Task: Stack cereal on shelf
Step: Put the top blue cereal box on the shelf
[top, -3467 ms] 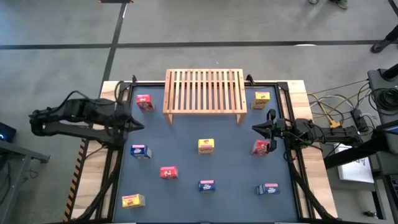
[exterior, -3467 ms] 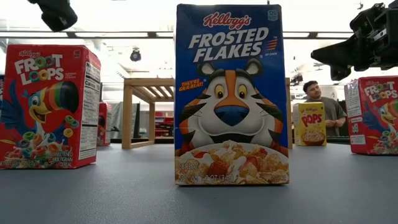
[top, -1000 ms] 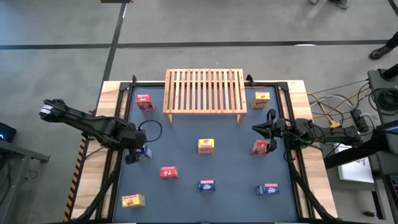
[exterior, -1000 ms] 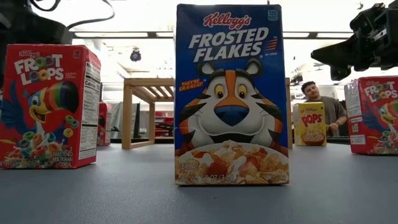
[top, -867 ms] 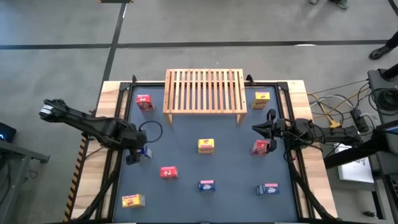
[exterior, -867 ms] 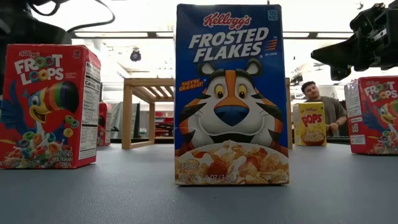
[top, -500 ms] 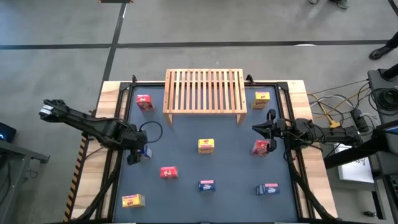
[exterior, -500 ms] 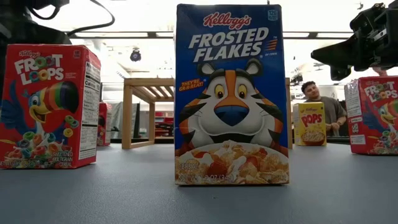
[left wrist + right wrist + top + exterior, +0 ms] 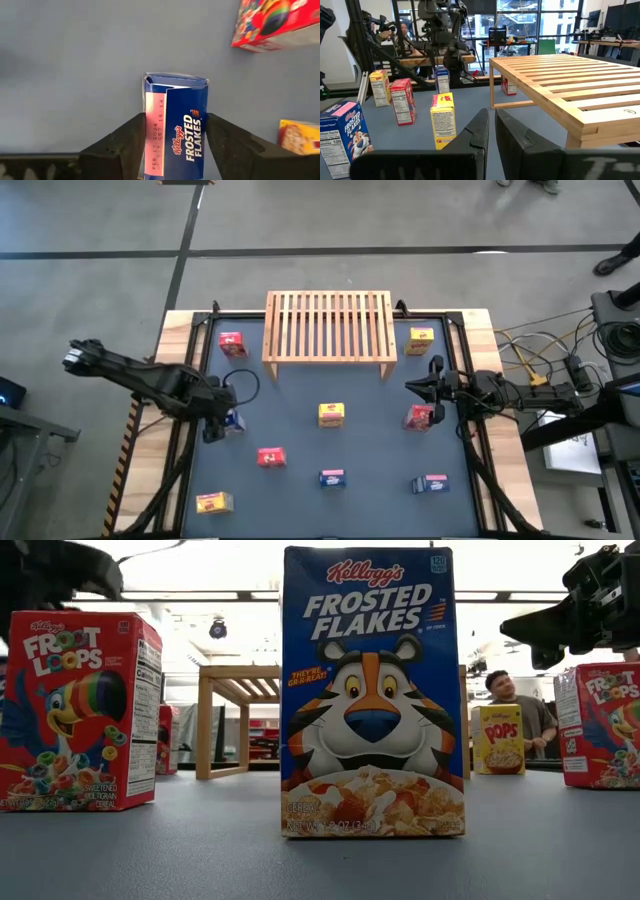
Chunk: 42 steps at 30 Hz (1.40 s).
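Observation:
Several small cereal boxes stand scattered on the dark table top. The wooden slatted shelf [image 9: 328, 325] stands on its legs at the far middle, with nothing on it. My left gripper [image 9: 220, 423] is over a blue cereal box [image 9: 233, 420] at the table's left and is shut on it [image 9: 176, 125]. My right gripper [image 9: 410, 388] hovers shut at the right, just beyond a red box [image 9: 420, 417], and touches nothing. My left gripper pinches the blue box near its top, one finger [image 9: 132, 145] on each of its two broad faces [image 9: 149, 125]. The fingers come from above, pointing down. The box is upright, its top flap [image 9: 175, 95] toward the wrist camera; whether its base is on the table I cannot tell.
Other boxes: red [image 9: 232, 343] and yellow [image 9: 421, 340] beside the shelf, yellow [image 9: 331, 414] mid-table, red [image 9: 270, 457], blue [image 9: 332, 478], blue [image 9: 432, 483] and yellow [image 9: 214, 502] nearer. A black frame [image 9: 187, 430] rims the table. A person [image 9: 520, 710] sits beyond the far edge.
My left arm has shifted a little above the blue box at the table's left. The box stands where it was.

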Available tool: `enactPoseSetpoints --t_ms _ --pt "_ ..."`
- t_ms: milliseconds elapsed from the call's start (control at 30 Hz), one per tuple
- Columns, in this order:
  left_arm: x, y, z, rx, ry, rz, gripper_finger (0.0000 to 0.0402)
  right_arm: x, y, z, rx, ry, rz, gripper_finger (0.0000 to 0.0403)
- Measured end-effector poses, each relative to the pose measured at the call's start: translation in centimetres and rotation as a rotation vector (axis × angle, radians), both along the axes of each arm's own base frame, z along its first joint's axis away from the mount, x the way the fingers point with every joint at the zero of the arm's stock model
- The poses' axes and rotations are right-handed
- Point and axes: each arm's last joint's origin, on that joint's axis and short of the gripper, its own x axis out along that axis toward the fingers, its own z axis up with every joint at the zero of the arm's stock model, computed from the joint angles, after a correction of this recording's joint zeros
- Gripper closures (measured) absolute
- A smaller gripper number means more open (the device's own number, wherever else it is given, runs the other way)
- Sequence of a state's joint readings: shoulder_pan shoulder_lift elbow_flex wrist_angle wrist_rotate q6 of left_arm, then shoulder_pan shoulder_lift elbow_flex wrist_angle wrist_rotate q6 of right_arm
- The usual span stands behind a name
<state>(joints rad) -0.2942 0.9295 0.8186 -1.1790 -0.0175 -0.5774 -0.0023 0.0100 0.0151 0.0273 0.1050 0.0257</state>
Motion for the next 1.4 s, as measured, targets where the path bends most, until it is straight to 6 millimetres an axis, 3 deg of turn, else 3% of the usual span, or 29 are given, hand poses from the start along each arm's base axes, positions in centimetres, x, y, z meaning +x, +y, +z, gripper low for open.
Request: enactPoseSetpoints --t_ms 167,500,1000,1233,1400 --pt "0.2 0.0 1.3 -0.01 -0.031 0.001 0.0233 0.0 0.0 0.0 0.0 0.0 0.0 0.038" --pt "0.1 0.0 1.2 -0.012 -0.028 0.01 0.0235 0.0 0.0 0.0 0.0 0.0 0.0 0.038" --pt "0.2 0.1 -1.9 0.061 0.0 0.044 0.0235 0.0 0.0 0.0 0.0 0.0 0.0 0.038" --pt "0.5 0.0 -3.7 0.052 0.064 0.043 0.0203 0.0 0.0 0.0 0.0 0.0 0.0 0.038" --pt "0.7 -0.1 -3.8 0.058 0.064 0.018 0.0188 0.0 0.0 0.0 0.0 0.0 0.0 0.038"
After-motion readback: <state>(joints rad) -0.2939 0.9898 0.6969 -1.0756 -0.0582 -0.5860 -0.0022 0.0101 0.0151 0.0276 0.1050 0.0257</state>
